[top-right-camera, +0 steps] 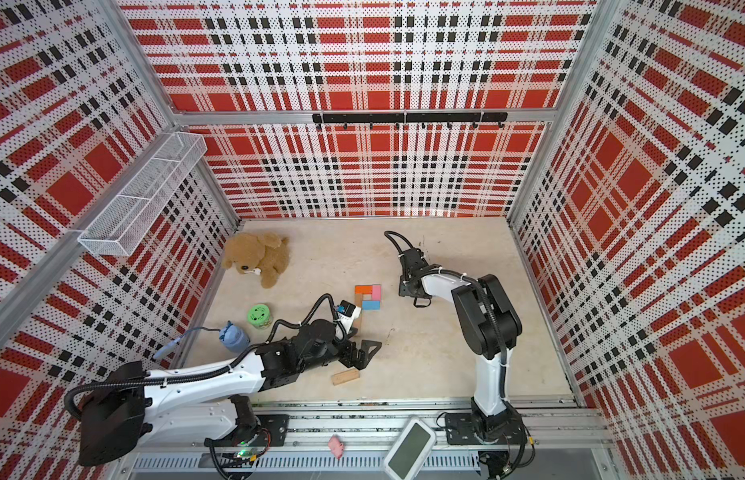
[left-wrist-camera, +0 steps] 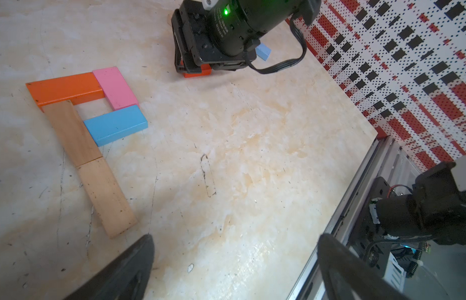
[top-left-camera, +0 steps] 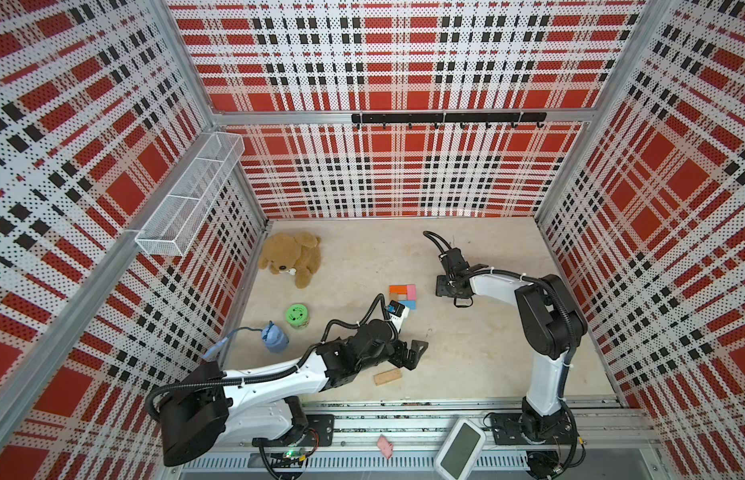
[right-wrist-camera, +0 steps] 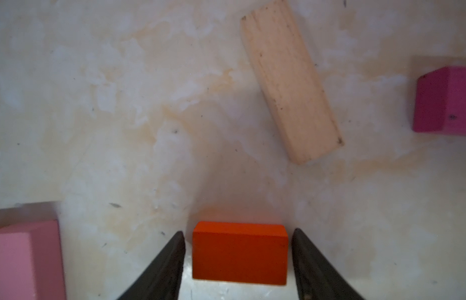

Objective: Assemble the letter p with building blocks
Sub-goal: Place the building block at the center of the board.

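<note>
Five building blocks lie flat as a letter shape (top-left-camera: 402,296) (top-right-camera: 368,297): orange (left-wrist-camera: 63,89), light pink (left-wrist-camera: 115,87), light blue (left-wrist-camera: 115,124) and two tan wood ones (left-wrist-camera: 70,130) (left-wrist-camera: 105,197) end to end. My left gripper (left-wrist-camera: 235,236) (top-left-camera: 412,353) hangs open and empty, near a loose tan block (top-left-camera: 387,377). My right gripper (right-wrist-camera: 238,232) (top-left-camera: 450,291) straddles an orange block (right-wrist-camera: 239,253) standing on the table, its jaws open with a thin gap on each side. Tan (right-wrist-camera: 289,80), magenta (right-wrist-camera: 445,100) and pink (right-wrist-camera: 26,259) blocks lie around it.
A brown teddy bear (top-left-camera: 292,257) sits at the back left. A green cylinder toy (top-left-camera: 298,316) and a blue toy (top-left-camera: 274,336) stand by the left wall. Another light blue block (left-wrist-camera: 263,52) lies to the right of the right gripper. A white device (top-left-camera: 460,449) rests on the front rail.
</note>
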You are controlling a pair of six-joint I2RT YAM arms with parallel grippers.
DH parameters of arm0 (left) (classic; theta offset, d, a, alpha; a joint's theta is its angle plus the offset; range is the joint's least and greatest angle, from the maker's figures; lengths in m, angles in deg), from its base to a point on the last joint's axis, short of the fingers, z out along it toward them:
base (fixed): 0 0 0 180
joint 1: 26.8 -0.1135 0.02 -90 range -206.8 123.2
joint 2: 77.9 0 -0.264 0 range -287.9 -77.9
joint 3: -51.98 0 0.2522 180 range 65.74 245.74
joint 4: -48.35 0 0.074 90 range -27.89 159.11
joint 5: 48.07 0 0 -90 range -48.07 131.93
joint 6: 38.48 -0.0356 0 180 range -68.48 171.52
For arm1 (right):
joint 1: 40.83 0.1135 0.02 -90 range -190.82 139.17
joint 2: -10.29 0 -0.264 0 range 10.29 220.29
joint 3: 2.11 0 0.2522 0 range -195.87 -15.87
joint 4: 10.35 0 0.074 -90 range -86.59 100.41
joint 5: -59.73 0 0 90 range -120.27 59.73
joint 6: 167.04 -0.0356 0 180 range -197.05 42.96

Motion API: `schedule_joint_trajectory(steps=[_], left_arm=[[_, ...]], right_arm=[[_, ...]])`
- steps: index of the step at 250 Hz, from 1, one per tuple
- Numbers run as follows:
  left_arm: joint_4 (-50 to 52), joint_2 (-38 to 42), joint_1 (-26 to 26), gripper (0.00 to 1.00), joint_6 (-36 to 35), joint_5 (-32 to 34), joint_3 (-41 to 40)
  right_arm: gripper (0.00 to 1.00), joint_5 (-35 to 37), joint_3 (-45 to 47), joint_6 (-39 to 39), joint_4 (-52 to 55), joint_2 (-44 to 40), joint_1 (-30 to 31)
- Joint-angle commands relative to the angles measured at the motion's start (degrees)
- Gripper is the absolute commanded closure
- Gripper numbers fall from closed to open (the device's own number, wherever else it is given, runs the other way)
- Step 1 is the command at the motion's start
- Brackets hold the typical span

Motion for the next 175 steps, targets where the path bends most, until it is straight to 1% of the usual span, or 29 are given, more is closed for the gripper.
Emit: schedule_joint_trajectory(steps=[1,31,34,46,85,88,103,128,157,175], left_arm=[[-0.96,-0.37,0.24,0.00,-0.91,0.51,1.25],[-0.83,-0.37,0.24,0.01,-0.90,0.43,1.34],[-0.87,-0.35,0.23,0.01,-0.92,0.42,1.34],[-0.58,-0.25,0.24,0.01,-0.82,0.22,1.56],[1.00,1.36,0.24,0.01,-0.35,0.50,1.96],[1.14,1.50,0.24,0.01,-0.33,0.51,1.97],[1.62,2.29,0.22,0.01,-0.09,0.60,1.96],[2.48,3.25,0.24,0.01,0.52,0.36,2.22],[4.64,3.72,0.19,0.01,0.98,-0.39,3.14],[4.88,4.15,0.15,0.01,1.10,-0.46,3.01]], right_arm=[[0.31,0.09,-0.89,0.45,0.39,1.11,0.32],[0.25,0.05,-0.98,0.82,0.52,0.03,0.27],[0.25,-1.18,-0.98,0.84,0.56,-0.14,0.27],[0.22,-1.28,-1.06,0.93,0.83,-1.04,0.23],[0.13,-0.50,0.24,1.30,1.65,-7.14,-0.66],[0.12,0.56,0.38,1.33,1.75,-7.67,-0.83],[0.10,1.04,1.41,1.01,2.36,-9.93,-2.69],[0.07,0.05,3.09,0.08,3.19,-12.87,-7.77],[0.06,1.60,4.21,-0.03,4.40,-13.99,-13.32],[0.05,0.85,4.91,-0.33,3.37,-13.62,-15.65]])
